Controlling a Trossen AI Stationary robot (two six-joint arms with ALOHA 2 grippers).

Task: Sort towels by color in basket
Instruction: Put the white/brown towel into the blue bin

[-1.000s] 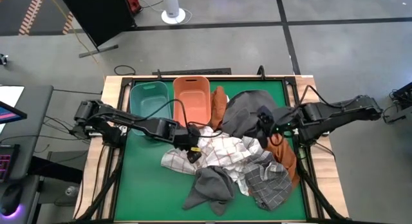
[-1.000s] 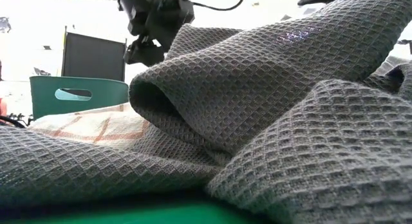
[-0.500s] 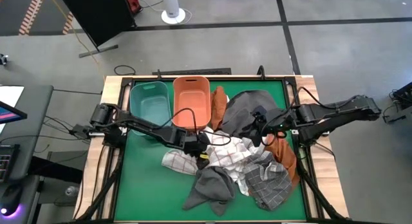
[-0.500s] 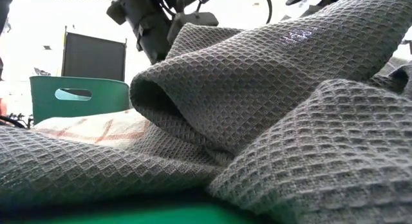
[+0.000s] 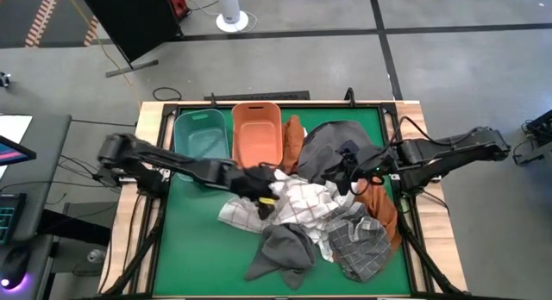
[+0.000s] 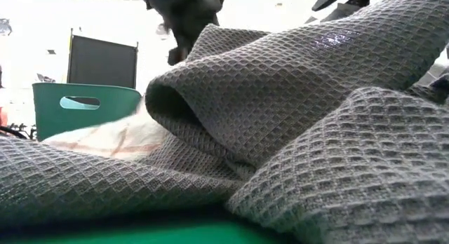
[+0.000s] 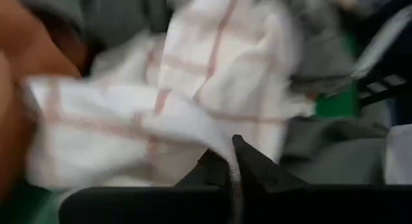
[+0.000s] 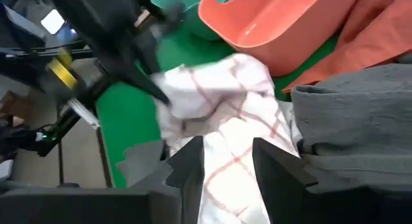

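A pile of towels lies on the green table: a white towel with reddish checks (image 5: 302, 201), a dark grey one (image 5: 332, 149), a grey one (image 5: 280, 248), a grey-checked one (image 5: 358, 240) and rust orange ones (image 5: 295, 136). My left gripper (image 5: 269, 196) is shut on the white checked towel (image 7: 193, 89). My right gripper (image 5: 339, 175) stands open over the pile where the dark grey towel meets the white one (image 8: 225, 114). I cannot tell whether it touches the cloth. A teal basket (image 5: 200, 134) and an orange basket (image 5: 257, 132) stand at the far side. My left gripper pinches a bunched fold of the white checked towel (image 7: 222, 143) between its two shut fingers (image 7: 248, 163). The number of layers does not show. The held part is raised a little, and the rest of the towel lies on the pile.
The baskets stand side by side at the far left. Bare green table (image 5: 194, 240) lies at the near left. In the low view a grey waffle towel (image 6: 295, 132) fills the foreground and hides most of the table. A rust orange towel (image 5: 381, 205) lies under the right arm.
My left gripper went down toward the table's right onto the white checked towel, took hold and has come back up a little. The towel's left part has bunched and risen with it, while the rest stays on the pile. My right gripper has hardly moved.
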